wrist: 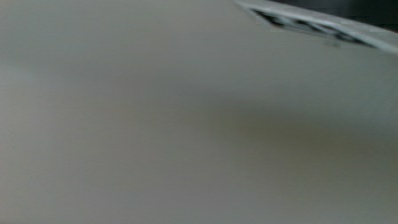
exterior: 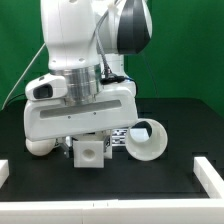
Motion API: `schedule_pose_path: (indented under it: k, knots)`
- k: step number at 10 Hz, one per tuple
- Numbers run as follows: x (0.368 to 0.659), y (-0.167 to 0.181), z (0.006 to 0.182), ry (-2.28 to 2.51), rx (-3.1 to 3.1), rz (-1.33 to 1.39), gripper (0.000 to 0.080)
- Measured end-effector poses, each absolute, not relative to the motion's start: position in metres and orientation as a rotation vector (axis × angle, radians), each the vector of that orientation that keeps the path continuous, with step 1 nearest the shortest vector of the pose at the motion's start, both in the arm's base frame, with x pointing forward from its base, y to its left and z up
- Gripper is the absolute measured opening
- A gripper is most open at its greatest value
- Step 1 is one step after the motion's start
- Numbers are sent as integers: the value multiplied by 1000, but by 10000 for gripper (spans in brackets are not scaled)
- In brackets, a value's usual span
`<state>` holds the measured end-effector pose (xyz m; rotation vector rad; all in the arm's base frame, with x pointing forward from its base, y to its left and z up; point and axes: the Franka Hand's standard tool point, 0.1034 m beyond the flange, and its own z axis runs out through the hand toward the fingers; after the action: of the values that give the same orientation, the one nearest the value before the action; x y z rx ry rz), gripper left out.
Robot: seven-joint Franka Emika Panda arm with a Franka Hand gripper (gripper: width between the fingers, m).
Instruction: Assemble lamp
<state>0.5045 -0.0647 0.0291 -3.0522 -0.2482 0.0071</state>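
In the exterior view the gripper (exterior: 86,141) hangs low over the black table, right above the white square base (exterior: 89,155). The base has a round hole facing the camera. The fingers are at both sides of the base and grip it. The round bulb (exterior: 38,146) lies on the exterior view's left, partly behind the hand. The tapered shade (exterior: 148,140) lies on its side on the exterior view's right, its opening towards the camera. The wrist view is filled by a blurred white surface (wrist: 160,120) with a tag (wrist: 324,27) at its edge.
A tagged white piece (exterior: 122,136) shows between the base and the shade. Low white rails stand at the front corners of the table, one on the exterior view's left (exterior: 4,172) and one on its right (exterior: 208,172). The arm's large body blocks the table's back.
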Motion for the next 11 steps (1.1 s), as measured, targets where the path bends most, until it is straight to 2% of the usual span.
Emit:
schedule_pose_path:
  k: [5, 6, 7, 8, 11]
  knots:
    - [504, -63, 27, -256, -3049, 16, 456]
    - [504, -63, 27, -257, -3049, 16, 631]
    - [504, -63, 27, -257, -3049, 16, 631]
    - [504, -63, 27, -257, -3049, 17, 685]
    - [503, -62, 27, -244, -3047, 35, 698]
